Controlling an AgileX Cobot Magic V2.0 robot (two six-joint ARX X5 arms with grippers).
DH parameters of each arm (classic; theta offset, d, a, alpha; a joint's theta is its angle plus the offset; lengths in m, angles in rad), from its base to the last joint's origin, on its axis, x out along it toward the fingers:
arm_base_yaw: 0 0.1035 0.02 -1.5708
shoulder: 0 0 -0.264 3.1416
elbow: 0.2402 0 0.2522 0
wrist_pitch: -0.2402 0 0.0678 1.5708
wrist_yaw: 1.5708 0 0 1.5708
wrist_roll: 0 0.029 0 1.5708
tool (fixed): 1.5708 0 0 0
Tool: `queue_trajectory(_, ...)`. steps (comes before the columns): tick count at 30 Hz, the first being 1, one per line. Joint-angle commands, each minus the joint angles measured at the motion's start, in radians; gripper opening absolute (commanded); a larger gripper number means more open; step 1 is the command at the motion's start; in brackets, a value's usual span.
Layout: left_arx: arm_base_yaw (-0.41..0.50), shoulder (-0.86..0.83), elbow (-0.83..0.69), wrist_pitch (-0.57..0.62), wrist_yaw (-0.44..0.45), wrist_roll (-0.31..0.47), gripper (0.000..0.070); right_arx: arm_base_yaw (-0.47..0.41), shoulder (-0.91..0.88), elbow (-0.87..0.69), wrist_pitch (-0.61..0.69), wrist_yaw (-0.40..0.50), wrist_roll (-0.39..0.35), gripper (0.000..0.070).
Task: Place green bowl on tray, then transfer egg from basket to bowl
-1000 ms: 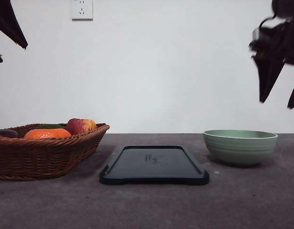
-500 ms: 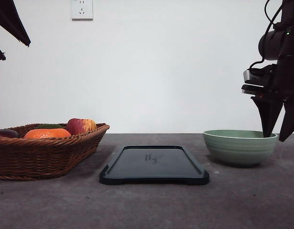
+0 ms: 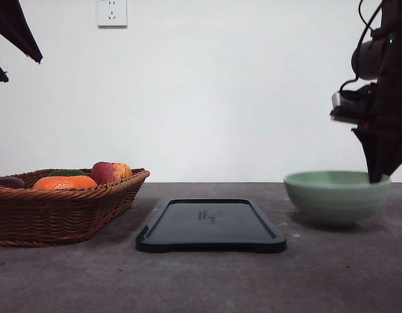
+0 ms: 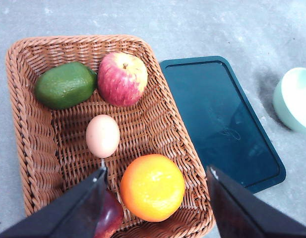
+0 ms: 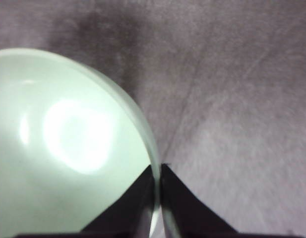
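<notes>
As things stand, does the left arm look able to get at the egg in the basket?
Probably yes. The left gripper hangs open above the basket, and the egg lies bare on the weave, apart from the apple, avocado and orange. Nothing covers it.

Right arm: lowered at the right side of the front view, wrist pointing down. Right gripper (image 3: 380, 175) has its jaws closed on the rim of the green bowl (image 3: 336, 195), one finger inside the wall and one outside, as the right wrist view confirms; the fingers (image 5: 135, 208) nearly meet with only the rim between them.

Left arm: raised at the upper left of the front view. Left gripper (image 4: 155, 198) has its jaws spread wide, holding nothing.
</notes>
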Motion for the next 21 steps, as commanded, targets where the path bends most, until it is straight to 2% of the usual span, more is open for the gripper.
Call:
queue_trajectory(1,-0.002,0.006,0.025,0.008,0.005,0.000,0.0390,0.012,0.018,0.061,-0.037,-0.026,-0.005,0.0003)
queue_trajectory(4,-0.002,0.006,0.025,0.008,0.005,0.000,0.0390,0.035,0.018,0.135,-0.092,-0.074,-0.005,0.0003)
queue_trajectory(8,-0.002,0.006,0.025,0.008,0.005,0.000,0.0390,0.104,0.018,0.223,-0.118,-0.081,0.020,0.0004)
queue_trajectory(15,-0.002,0.006,0.025,0.008,0.005,0.000,0.0390,0.258,0.033,0.281,-0.006,-0.068,0.071,0.0004)
queue_trajectory(21,-0.002,0.006,0.025,0.008,0.005,0.000,0.0390,0.341,0.095,0.284,0.057,-0.037,0.098,0.0003)
